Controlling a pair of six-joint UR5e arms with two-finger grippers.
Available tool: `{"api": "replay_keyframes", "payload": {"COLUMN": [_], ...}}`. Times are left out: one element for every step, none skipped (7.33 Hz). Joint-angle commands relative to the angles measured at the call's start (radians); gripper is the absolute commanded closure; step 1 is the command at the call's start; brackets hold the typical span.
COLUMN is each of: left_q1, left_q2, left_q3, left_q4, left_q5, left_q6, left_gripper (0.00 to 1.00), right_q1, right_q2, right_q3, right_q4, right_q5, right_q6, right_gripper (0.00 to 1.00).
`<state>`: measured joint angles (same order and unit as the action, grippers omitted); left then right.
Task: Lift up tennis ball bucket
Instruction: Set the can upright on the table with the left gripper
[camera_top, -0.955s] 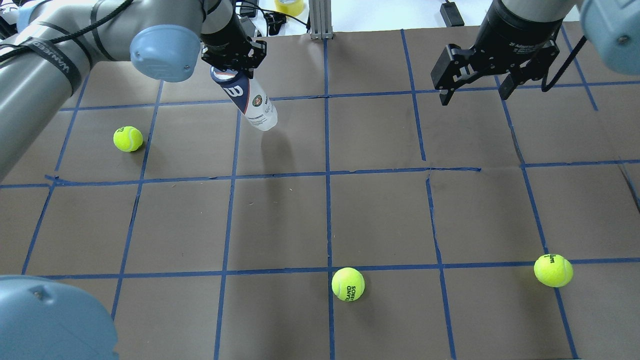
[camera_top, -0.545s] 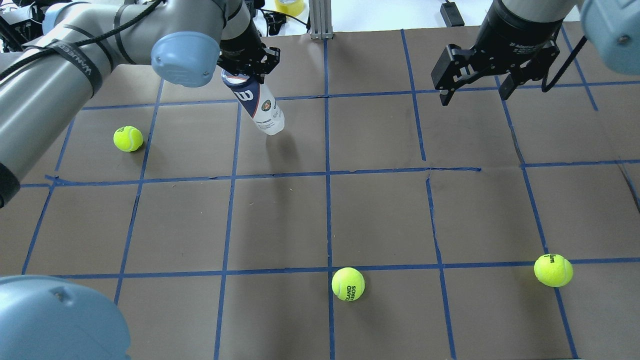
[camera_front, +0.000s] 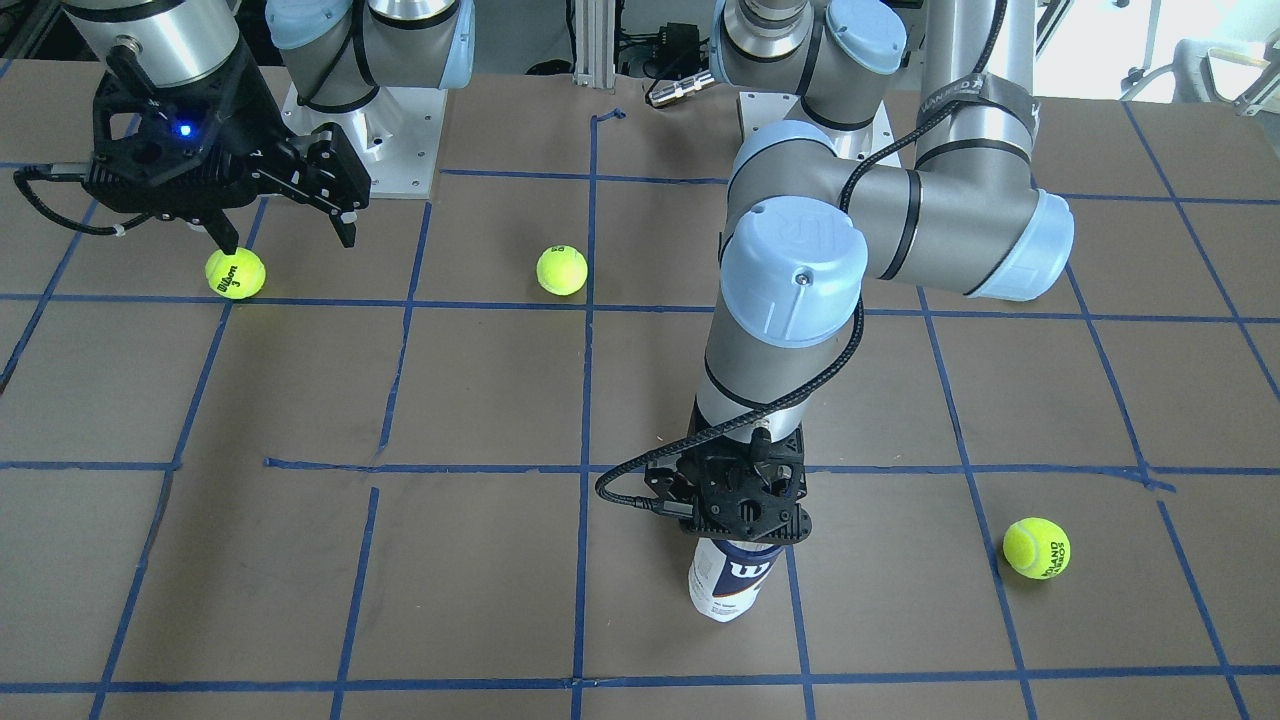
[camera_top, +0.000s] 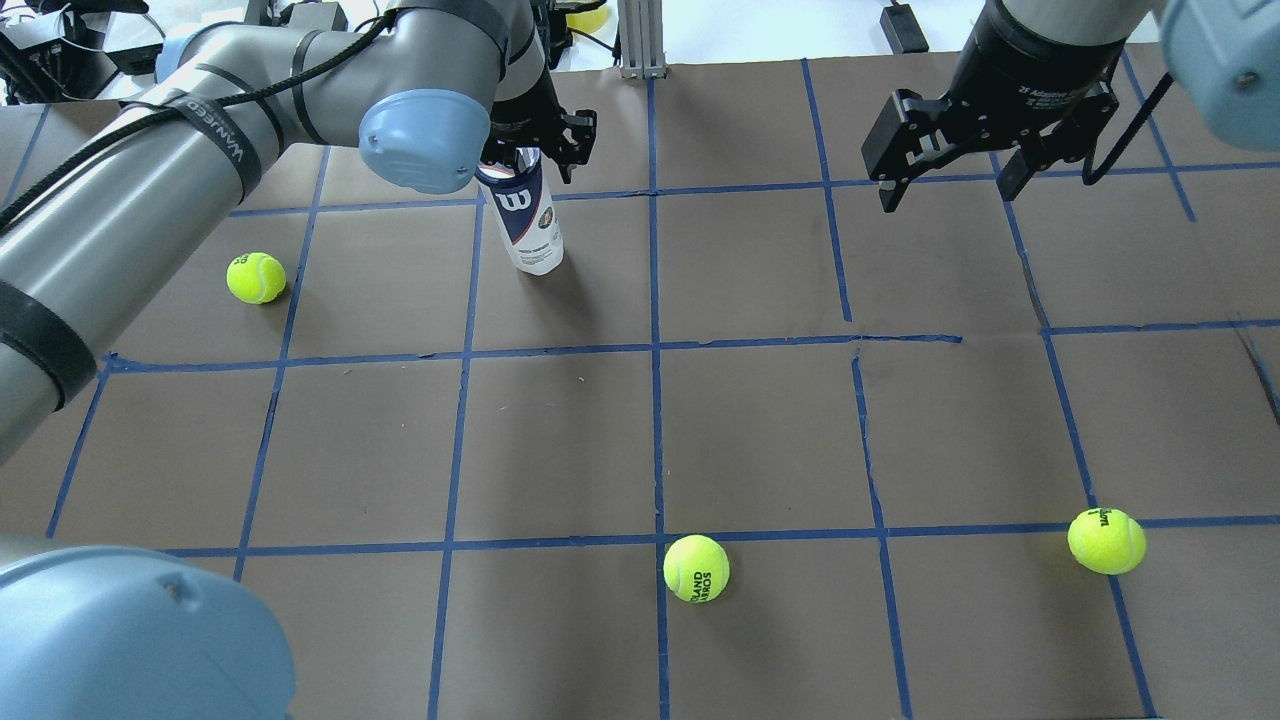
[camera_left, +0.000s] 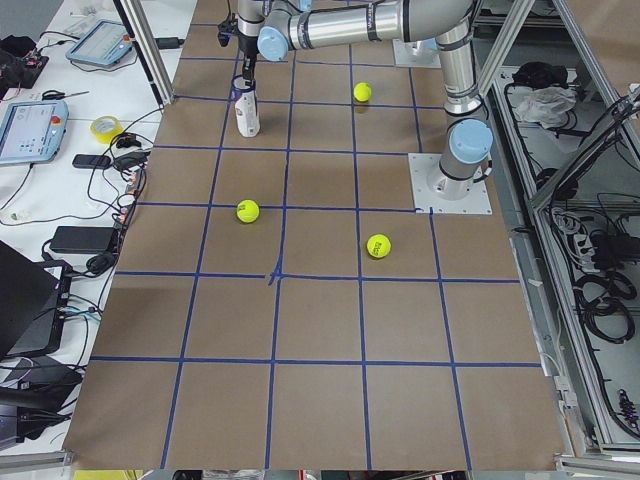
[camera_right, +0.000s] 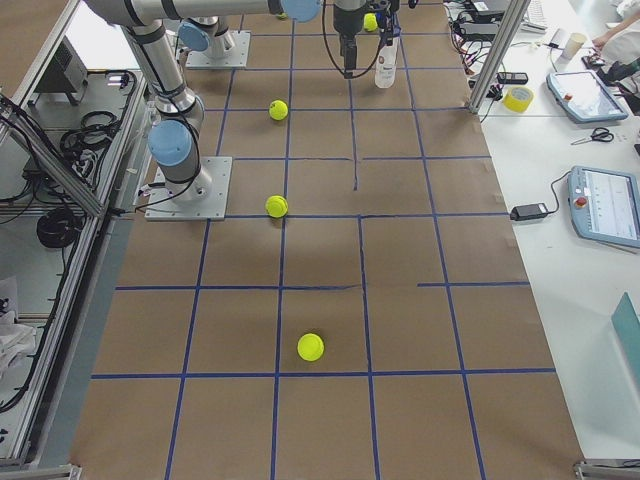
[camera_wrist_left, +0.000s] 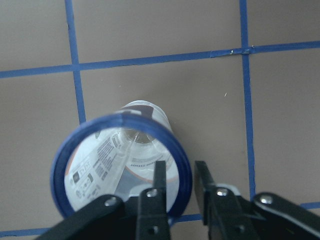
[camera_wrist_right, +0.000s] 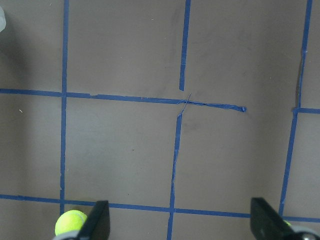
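Note:
The tennis ball bucket (camera_top: 528, 220) is a clear can with a white-and-navy Wilson label and a dark blue rim. It is near upright at the far left-centre of the table. It also shows in the front view (camera_front: 730, 585) and the left wrist view (camera_wrist_left: 107, 155). My left gripper (camera_top: 535, 155) is opening at its rim from above, one finger inside the can and one outside. I cannot tell whether its bottom touches the paper. My right gripper (camera_top: 945, 197) is open and empty, hovering at the far right.
Four loose yellow tennis balls lie on the brown, blue-taped paper: one at the left (camera_top: 256, 277), one at the near left, one at the near middle (camera_top: 696, 568), one at the near right (camera_top: 1106, 541). An aluminium post (camera_top: 640, 40) stands at the far edge.
My left gripper has moved right with the bucket. The bucket has swung from a clear tilt to near upright. The right arm has not moved.

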<state>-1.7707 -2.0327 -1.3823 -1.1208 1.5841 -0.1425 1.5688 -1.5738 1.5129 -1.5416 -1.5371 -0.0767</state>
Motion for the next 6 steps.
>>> {"api": "replay_keyframes", "payload": {"left_q1": [-0.007, -0.007, -0.004, 0.013, 0.051, 0.106], "left_q2": [0.017, 0.037, 0.057, 0.083, 0.116, 0.147], "left_q3": [0.009, 0.035, 0.084, 0.130, 0.141, 0.131], "left_q4": [-0.008, -0.063, -0.142, -0.234, -0.288, -0.321], "left_q5": [-0.003, -0.010, -0.006, -0.010, -0.010, -0.024], "left_q6": [-0.003, 0.012, 0.014, 0.035, 0.079, 0.121], "left_gripper": [0.00, 0.00, 0.00, 0.00, 0.00, 0.00], "right_q1": [0.000, 0.000, -0.001, 0.000, -0.001, 0.000], "right_q2": [0.000, 0.000, 0.000, 0.000, 0.000, 0.000], "right_q3": [0.001, 0.000, 0.001, 0.001, 0.001, 0.000], "right_q4": [0.000, 0.000, 0.000, 0.000, 0.000, 0.000], "right_q5": [0.000, 0.000, 0.000, 0.000, 0.000, 0.000], "right_q6": [0.000, 0.000, 0.000, 0.000, 0.000, 0.000], "right_gripper": [0.00, 0.00, 0.00, 0.00, 0.00, 0.00]}}
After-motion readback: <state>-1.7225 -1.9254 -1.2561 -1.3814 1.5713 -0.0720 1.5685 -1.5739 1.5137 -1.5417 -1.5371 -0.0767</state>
